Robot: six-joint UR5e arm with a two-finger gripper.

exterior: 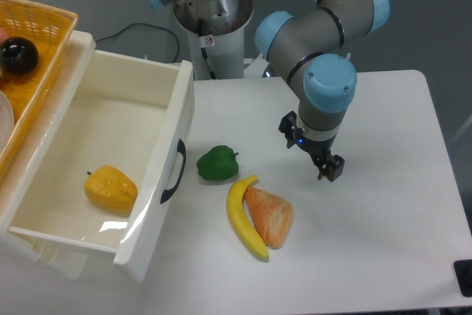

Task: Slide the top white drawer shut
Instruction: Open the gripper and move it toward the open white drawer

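Standing on grey floor, white table [383,256] was recorded; top white drawer [158,182] pulled out; gripper [328,167] above table, jaws open; basket [44,27] cropped.

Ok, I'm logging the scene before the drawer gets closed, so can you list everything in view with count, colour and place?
top white drawer: one, glossy white with a black handle, pulled open at left
yellow toy fruit: one, yellow, inside the drawer near its front
green pepper: one, green, on the table just right of the drawer front
banana: one, yellow, on the table below the pepper
orange wedge-shaped toy food: one, orange, touching the banana's right side
wicker basket: one, yellow-orange, top left
black ball: one, black, in the basket
table: one, white
black object: one, at the table's lower right edge, cut off
arm: one, grey with blue caps
end effector: one, black, above bare table right of the food, holding nothing
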